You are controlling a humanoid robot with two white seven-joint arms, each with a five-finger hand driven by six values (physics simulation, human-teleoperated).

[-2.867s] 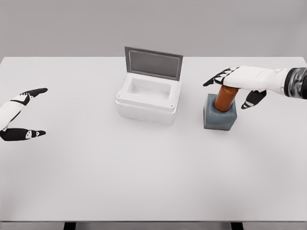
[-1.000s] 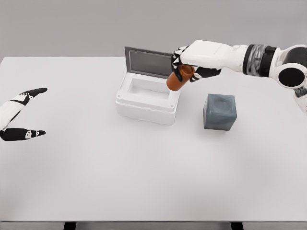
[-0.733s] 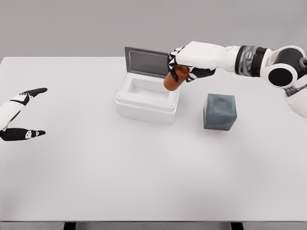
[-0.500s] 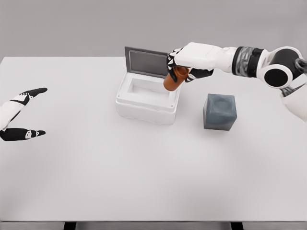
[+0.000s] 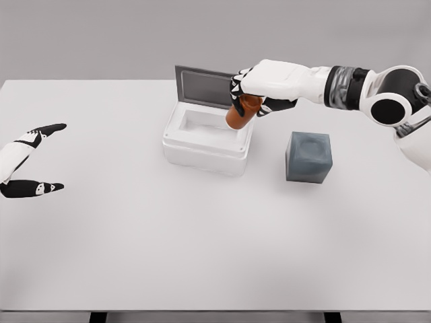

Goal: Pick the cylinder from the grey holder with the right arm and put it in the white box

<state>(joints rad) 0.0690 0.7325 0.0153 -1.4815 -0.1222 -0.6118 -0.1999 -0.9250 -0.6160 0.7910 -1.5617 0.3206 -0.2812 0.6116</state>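
One table (image 5: pixel 202 256) bears one white box (image 5: pixel 207 142), lid raised, and one grey holder (image 5: pixel 309 157) to its right. The right hand (image 5: pixel 264 86) grips the single orange cylinder (image 5: pixel 238 114), tilted above the box's right rim. The left hand (image 5: pixel 25 160) rests open at far left.

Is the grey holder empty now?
Yes, empty: the grey holder shows only its bare top recess. The cylinder is in the right hand, over the white box.

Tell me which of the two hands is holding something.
The right hand, over the white box's right rim, is closed on the orange-brown cylinder. The left hand, at the table's left edge, is open and holds nothing.
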